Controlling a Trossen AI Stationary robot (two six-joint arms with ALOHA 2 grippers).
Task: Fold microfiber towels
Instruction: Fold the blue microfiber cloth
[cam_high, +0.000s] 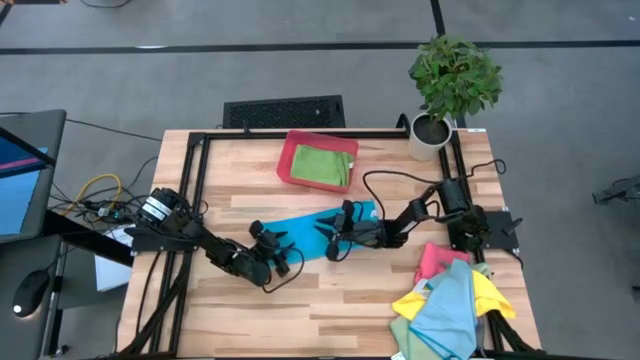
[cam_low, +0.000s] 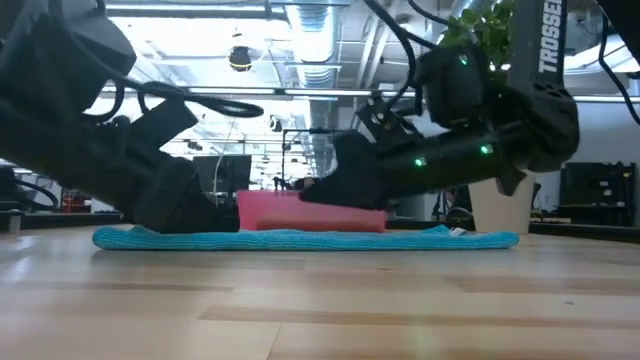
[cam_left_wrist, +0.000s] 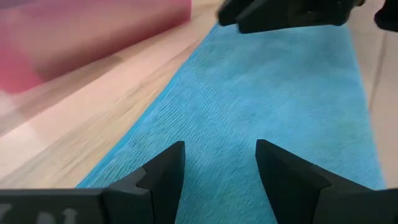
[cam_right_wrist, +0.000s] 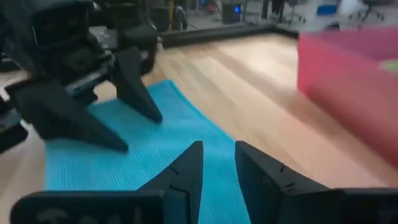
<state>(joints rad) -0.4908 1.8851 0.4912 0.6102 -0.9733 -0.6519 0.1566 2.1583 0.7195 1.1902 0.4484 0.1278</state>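
- I see a light blue towel (cam_high: 312, 232) lying flat on the table (cam_high: 330, 300), folded into a long strip near the middle.
- My left claw (cam_high: 277, 247) sits low at one end of that strip; its two fingers (cam_left_wrist: 163, 175) stand spread with blue cloth showing between them, and I see nothing pinched.
- My right claw (cam_high: 336, 232) is at the other part of the strip, facing the left one; its fingers (cam_right_wrist: 186, 171) have a narrow gap between them, over the cloth's edge, and I cannot tell whether they hold any of it.
- In the low view the blue towel (cam_low: 305, 239) lies as a thin flat band with the left arm bent down to it and the right claw just above it.
- A red tray (cam_high: 290, 160) sits on the table behind the strip, with a green towel (cam_high: 325, 166) folded inside it.
- A loose heap of towels (cam_high: 445, 300) in pink, yellow, light blue and green lies at the table's near right corner.
- A potted plant (cam_high: 452, 85) stands at the far right corner.
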